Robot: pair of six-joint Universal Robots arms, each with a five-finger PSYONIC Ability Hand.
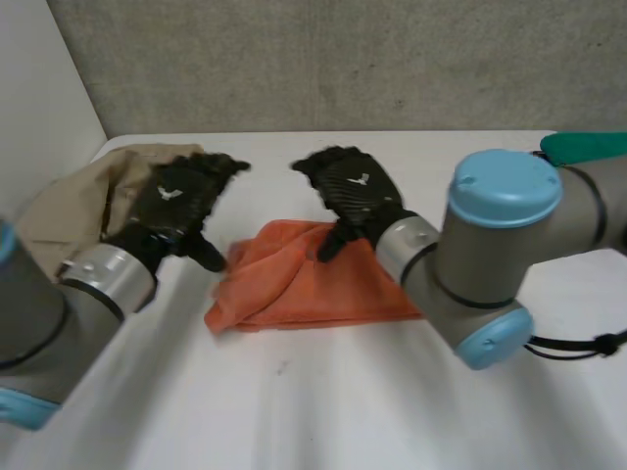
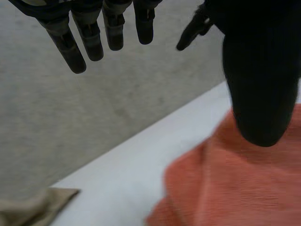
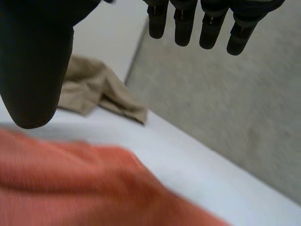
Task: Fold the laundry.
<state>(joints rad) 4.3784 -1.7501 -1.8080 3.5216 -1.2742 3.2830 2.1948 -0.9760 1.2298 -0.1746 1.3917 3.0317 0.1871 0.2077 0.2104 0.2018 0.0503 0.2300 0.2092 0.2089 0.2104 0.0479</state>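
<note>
Head view: we see the orange cloth near the middle of the table, folded into a rough flat bundle whose layered edges bunch up toward eight o'clock. It lies between the two hands.

The right hand hovers over the cloth's far edge, at about twelve o'clock from its middle. Its fingers are straight and spread and its thumb points down at the fabric. We cannot tell whether the thumb tip touches it.

The left hand is at about ten o'clock from the cloth, just beside its far-left edge. Its fingers are also stretched out, and its thumb is angled toward the cloth without gripping it.

In the left wrist view, the left hand shows straight, parted fingers against the grey wall. Its thumb hangs above the orange cloth with nothing pinched between thumb and fingers.

In the right wrist view, the right hand looks much the same. Its fingers are extended and apart, and its thumb is poised over the orange cloth, holding nothing.

Further out in the head view, a crumpled beige cloth lies at ten o'clock by the table's far left corner, partly behind the left hand and apart from the orange cloth. Both wrist views show it too, with bare table between it and the orange cloth.

At two o'clock a green thing pokes out behind the right arm. We cannot tell what it is.
</note>
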